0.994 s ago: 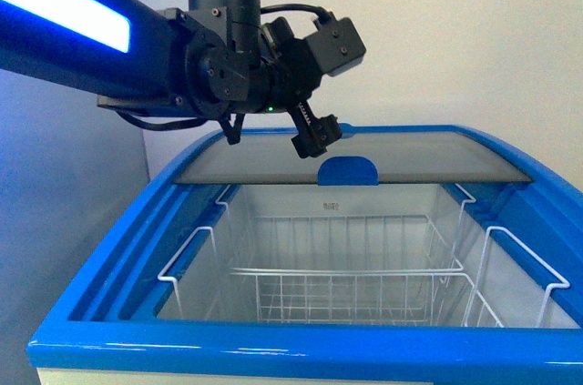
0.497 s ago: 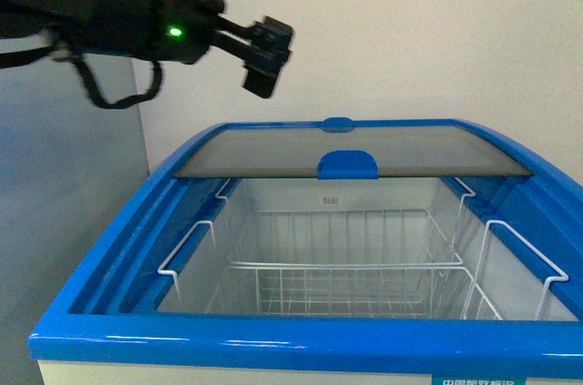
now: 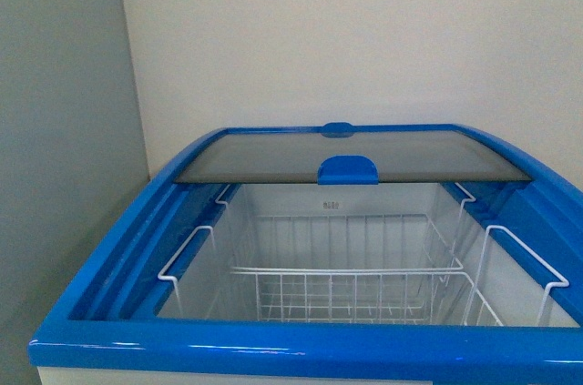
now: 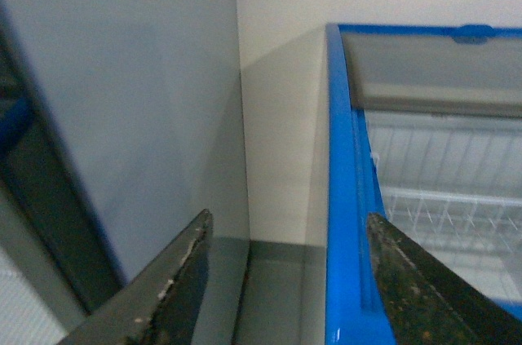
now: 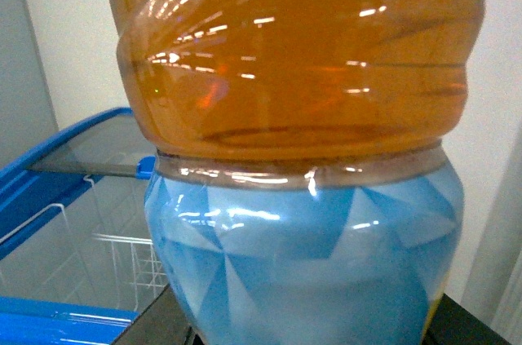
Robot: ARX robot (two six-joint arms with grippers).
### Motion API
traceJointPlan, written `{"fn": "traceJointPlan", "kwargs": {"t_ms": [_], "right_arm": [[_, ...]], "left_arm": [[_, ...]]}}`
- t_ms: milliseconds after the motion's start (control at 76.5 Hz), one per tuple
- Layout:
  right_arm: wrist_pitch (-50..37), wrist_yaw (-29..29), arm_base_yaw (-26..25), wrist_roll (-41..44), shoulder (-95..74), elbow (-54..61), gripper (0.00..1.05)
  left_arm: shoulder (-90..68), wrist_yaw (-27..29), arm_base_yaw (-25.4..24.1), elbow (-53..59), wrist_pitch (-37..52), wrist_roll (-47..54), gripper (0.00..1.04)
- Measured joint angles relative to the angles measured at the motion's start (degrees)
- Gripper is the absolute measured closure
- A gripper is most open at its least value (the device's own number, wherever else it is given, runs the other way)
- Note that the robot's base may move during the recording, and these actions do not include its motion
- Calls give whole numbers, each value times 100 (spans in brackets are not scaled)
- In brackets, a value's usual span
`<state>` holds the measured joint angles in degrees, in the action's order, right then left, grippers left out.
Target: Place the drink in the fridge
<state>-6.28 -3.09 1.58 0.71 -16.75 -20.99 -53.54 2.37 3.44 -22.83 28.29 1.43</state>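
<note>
— Where's the drink (image 5: pixel 302 198)?
— Clamped in my right gripper (image 5: pixel 314 322), just beside the open fridge (image 3: pixel 301 350).
— And your left gripper (image 4: pixel 287 218)?
— Spread wide, outside the fridge's side rim.

Even, perhaps overhead light; glare-flecked drink (image 5: pixel 294 59)

No text readable; fridge (image 3: pixel 273 349) wall mark (image 3: pixel 332 206) blurred.
</note>
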Motion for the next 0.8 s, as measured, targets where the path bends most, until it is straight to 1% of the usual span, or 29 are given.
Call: {"fn": "traceJointPlan", "kwargs": {"t_ms": [26, 52, 92, 157, 170, 275, 301, 314, 327, 366, 392, 432, 445, 471, 497, 536, 575, 589, 628, 667, 706, 798], "right_arm": [[0, 2, 0, 0, 0, 0, 68], [0, 31, 0, 0, -2, 0, 68], [0, 35, 0, 0, 0, 0, 68], [0, 33, 0, 2, 0, 0, 68], [0, 28, 0, 2, 0, 0, 68], [2, 22, 0, 2, -2, 0, 68], [81, -52, 11, -15, -44, -33, 68], [289, -133, 13, -52, -74, -81, 68], [675, -216, 2, -101, -129, -240, 68], [1298, -136, -96, -101, -238, -492, 68], [1794, 87, -269, -85, -358, -723, 68], [2214, 330, -485, -48, -470, -918, 68], [2433, 549, -654, -2, -562, -1027, 68], [2566, 817, -828, 50, -667, -1115, 68], [2605, 1023, -1001, 114, -787, -1174, 68], [2494, 1644, -1460, 350, -1198, -1410, 68], [2398, 1856, -1639, 459, -1456, -1552, 68], [2288, 2044, -1738, 586, -1617, -1709, 68], [2090, 2365, -1893, 848, -2039, -2044, 68], [1956, 2667, -1945, 1329, -2559, -2441, 68], [1934, 2839, -1928, 1707, -2964, -2732, 68], [1799, 2944, -1775, 2494, -3654, -3049, 68]], "left_arm": [[302, -109, -109, 216, -136, -24, 53], [863, -144, -238, 610, -339, -59, 60], [1456, -177, -310, 992, -396, -90, 70], [1716, -227, -315, 1121, -396, -92, 79], [1786, -238, -313, 1158, -396, -92, 83], [2004, -238, -315, 1335, -415, -94, 99], [2050, -238, -317, 1377, -428, -94, 102], [2076, -240, -317, 1397, -437, -107, 103], [2122, -238, -317, 1438, -452, -107, 102], [2194, -236, -319, 1493, -479, -116, 102], [2264, -238, -319, 1543, -498, -116, 102], [2339, -238, -319, 1587, -522, -116, 102], [2385, -238, -319, 1611, -542, -116, 102], [2430, -236, -319, 1637, -560, -116, 102], [2476, -238, -319, 1657, -581, -116, 102], [2612, -238, -319, 1729, -645, -116, 102], [2686, -236, -319, 1757, -680, -116, 102], [2732, -240, -319, 1786, -710, -116, 102], [2841, -238, -319, 1834, -776, -116, 102], [2968, -238, -319, 1886, -855, -116, 102], [3069, -238, -319, 1928, -911, -116, 102], [3226, -238, -319, 1967, -1019, -116, 102]]}}
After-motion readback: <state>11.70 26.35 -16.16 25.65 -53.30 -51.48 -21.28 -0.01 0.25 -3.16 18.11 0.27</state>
